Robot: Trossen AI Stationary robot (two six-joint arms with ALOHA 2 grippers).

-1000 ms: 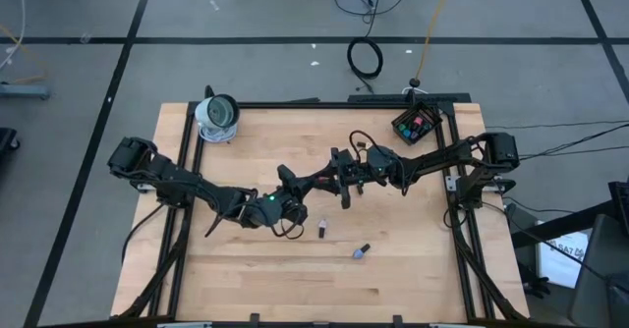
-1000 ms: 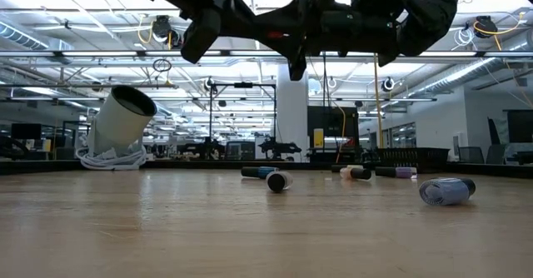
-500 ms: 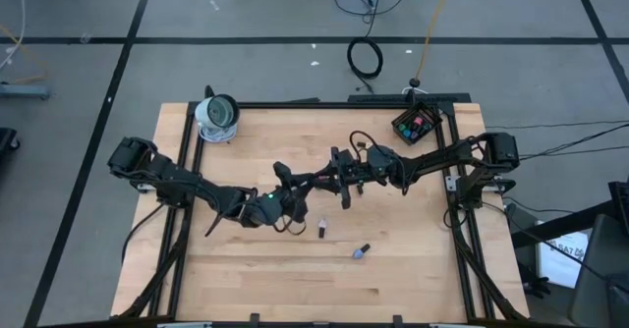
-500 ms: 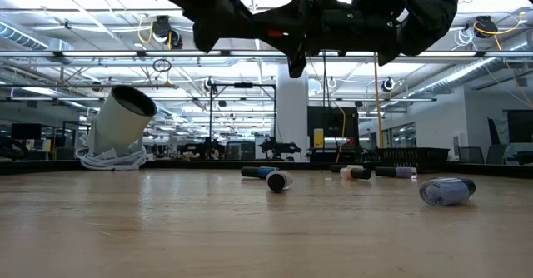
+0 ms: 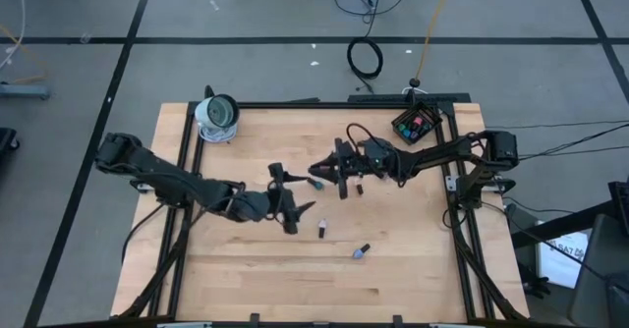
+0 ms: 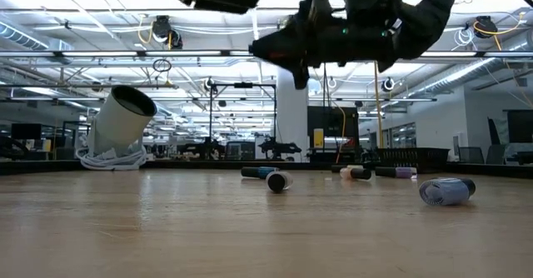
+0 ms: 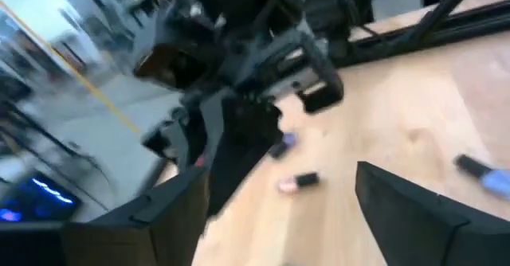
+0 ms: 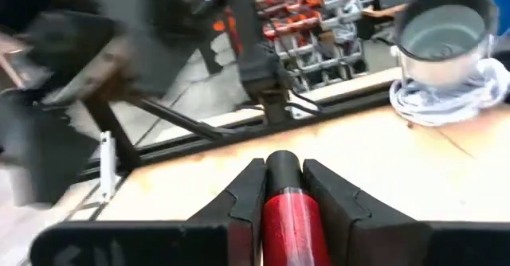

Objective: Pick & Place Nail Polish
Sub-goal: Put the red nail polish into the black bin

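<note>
Right gripper: clamped on a red nail polish bottle, dark cap poking out between the fingers, held in the air over mid-table.
Left gripper: jaws spread wide, nothing in them, out in front of the right one.
Just changed: left jaws sprung open and pulled away from the right gripper, where a second ago the two met tip to tip. Looks like a handover done, bottle now with the right arm.
Next, judged: carry to the black box at the table's far right corner.
Loose bottles: one dark, one bluish, lying near the table's front.
Only in right wrist view: the red bottle itself.
In low view: more bottles lying flat, blue-grey one nearest.
Bystander: white lamp, far left corner.
</note>
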